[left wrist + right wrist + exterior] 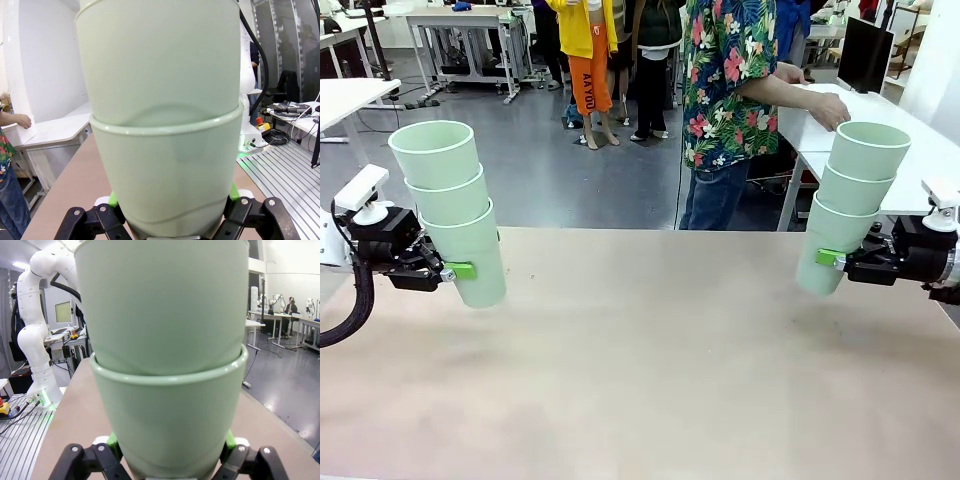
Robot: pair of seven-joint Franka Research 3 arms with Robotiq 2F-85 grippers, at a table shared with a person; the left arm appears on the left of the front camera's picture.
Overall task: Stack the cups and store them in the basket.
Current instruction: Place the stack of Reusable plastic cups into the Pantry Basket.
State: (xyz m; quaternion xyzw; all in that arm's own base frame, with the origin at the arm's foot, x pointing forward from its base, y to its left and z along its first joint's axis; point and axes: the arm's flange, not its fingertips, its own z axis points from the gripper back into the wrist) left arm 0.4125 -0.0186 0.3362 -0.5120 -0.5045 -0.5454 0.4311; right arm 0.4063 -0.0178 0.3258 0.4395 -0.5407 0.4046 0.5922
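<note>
Grey floor; 1 black monitor on white table.

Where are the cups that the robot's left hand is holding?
In the front view, that stack is on the picture's left side, held in the left hand over the table's far left part.

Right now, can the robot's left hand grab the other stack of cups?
Probably not: the left gripper is already shut around its own stack, and the right gripper holds the other stack.
</note>
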